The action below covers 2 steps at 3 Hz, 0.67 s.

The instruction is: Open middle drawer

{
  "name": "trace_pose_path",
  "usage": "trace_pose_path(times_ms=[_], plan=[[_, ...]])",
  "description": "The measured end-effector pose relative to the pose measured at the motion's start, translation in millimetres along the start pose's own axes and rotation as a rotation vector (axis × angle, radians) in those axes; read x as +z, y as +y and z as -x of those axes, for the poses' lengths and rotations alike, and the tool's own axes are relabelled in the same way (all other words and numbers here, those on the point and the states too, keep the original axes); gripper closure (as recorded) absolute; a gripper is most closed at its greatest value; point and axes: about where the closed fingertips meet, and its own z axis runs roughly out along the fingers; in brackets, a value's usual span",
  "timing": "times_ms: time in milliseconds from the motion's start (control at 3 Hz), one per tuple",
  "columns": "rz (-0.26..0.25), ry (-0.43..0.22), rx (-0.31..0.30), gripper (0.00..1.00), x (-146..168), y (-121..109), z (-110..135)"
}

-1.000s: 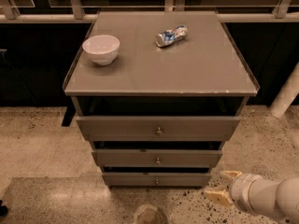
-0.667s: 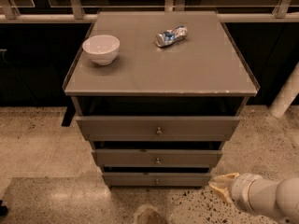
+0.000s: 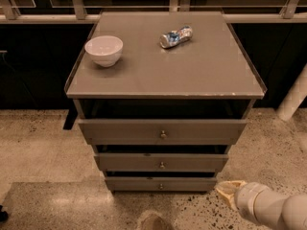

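Observation:
The middle drawer (image 3: 161, 162) is a grey flat front with a small round metal knob (image 3: 161, 165). It sits between the wider top drawer (image 3: 162, 131) and the slimmer bottom drawer (image 3: 160, 183) of a grey cabinet. All three fronts stick out a little, each one further forward than the one below. My gripper (image 3: 229, 190) is at the bottom right, well above the floor. It is right of the bottom drawer's corner and below and right of the middle drawer, touching nothing. The white forearm (image 3: 268, 207) runs off the right edge.
On the cabinet top (image 3: 192, 75) stand a white bowl (image 3: 103, 50) at the left and a crushed blue-silver can (image 3: 176, 36) at the back. Speckled floor (image 3: 43, 143) surrounds the cabinet. A white post (image 3: 292, 99) stands to the right, and a dark wall with a rail behind.
The gripper has shifted only slightly near the cabinet's lower right corner. The drawers, bowl and can have not moved.

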Motion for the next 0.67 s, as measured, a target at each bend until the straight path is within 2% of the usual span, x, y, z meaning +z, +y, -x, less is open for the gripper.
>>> trace_pose_path(times_ms=[333,667], plan=[[-0.061,-0.078,0.093,1.00,41,-12,-25],[-0.101,-0.131,0.148,1.00,92,-30,-34]])
